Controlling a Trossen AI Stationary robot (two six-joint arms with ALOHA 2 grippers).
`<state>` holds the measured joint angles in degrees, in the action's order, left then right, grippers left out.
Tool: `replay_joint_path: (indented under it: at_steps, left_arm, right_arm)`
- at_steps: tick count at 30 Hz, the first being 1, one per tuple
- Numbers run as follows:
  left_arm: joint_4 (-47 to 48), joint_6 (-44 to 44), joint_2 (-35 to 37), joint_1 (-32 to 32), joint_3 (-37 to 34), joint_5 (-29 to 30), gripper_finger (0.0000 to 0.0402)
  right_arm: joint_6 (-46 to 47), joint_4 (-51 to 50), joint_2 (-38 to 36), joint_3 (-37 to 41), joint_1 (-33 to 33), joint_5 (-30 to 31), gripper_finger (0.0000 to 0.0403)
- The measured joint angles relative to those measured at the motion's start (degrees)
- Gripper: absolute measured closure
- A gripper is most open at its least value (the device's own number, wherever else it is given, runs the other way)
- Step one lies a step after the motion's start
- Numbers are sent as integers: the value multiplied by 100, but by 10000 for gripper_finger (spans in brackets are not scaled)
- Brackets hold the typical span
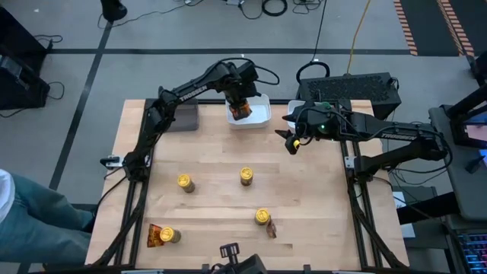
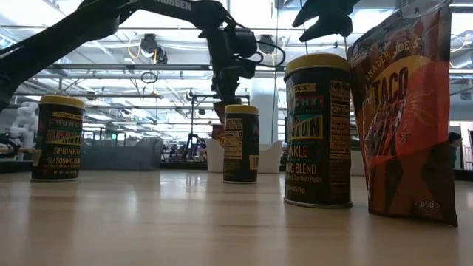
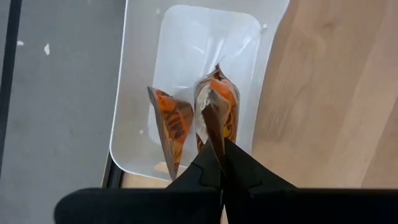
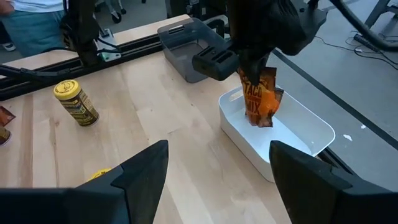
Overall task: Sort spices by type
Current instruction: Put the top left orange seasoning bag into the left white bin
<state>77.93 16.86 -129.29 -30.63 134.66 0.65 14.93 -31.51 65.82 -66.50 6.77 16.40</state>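
Note:
My left gripper (image 1: 240, 103) hangs over the white tray (image 1: 261, 118) at the table's back edge, shut on the top of an orange foil packet (image 3: 216, 107) that dangles into the tray. A second packet (image 3: 171, 122) leans in the tray beside it. Several yellow-lidded jars (image 1: 185, 182) (image 1: 246, 176) (image 1: 262, 217) stand on the wood, one more jar (image 1: 168, 235) next to a packet (image 1: 156, 235) at the front left. Another packet (image 1: 271, 228) stands by the front jar. My right gripper (image 1: 291, 141) hovers open and holding nothing, just right of the tray.
A grey tray (image 1: 183, 116) sits left of the white tray at the back edge. A person's leg in jeans (image 1: 34, 217) shows beyond the table's left side. In the low view a packet (image 2: 405, 111) and a jar (image 2: 319, 129) stand close to the camera.

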Motion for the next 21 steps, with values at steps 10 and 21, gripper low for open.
replay_joint_path:
  at_steps: [10,21]
  left_arm:
    - [118,2,-179,-2,-4,30,402]
    - [329,-1,-402,-85,-4,25,402]
  right_arm:
    - [93,-4,2,-4,-12,-7,140]
    - [112,-4,4,-4,-12,-20,140]
